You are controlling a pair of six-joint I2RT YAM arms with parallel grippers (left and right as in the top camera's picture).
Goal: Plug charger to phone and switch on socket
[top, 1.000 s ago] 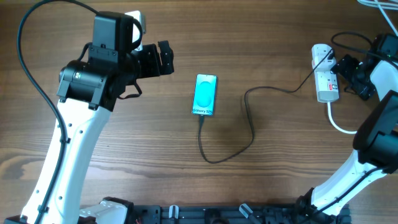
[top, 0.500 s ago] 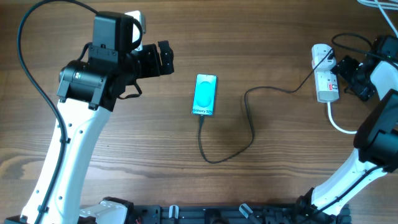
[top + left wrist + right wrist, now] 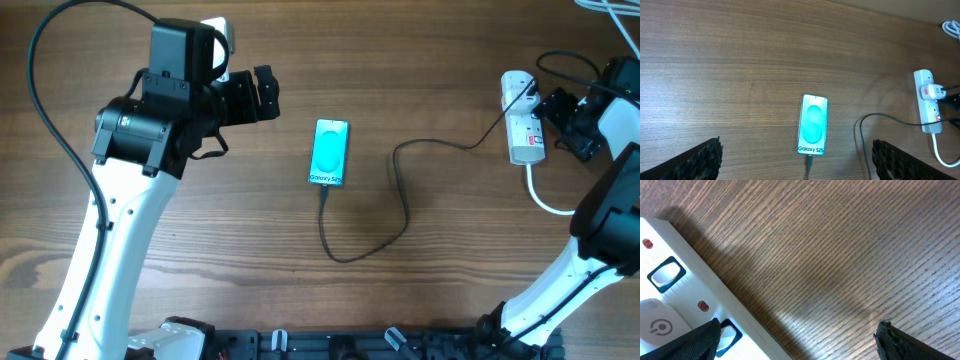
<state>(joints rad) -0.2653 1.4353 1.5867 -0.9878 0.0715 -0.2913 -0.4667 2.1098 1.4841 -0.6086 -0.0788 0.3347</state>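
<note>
Overhead: charger seemingly sitting in phone; switching step pending; right tool, spread, hovering just right of socket; left tool spread. Next calling for fingertip pressing rocker switch.

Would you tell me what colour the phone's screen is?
The phone screen is cyan-blue, clearest in the left wrist view.

A brown wood-grain table fills the scene, with a pale cable at its far right corner.
</note>
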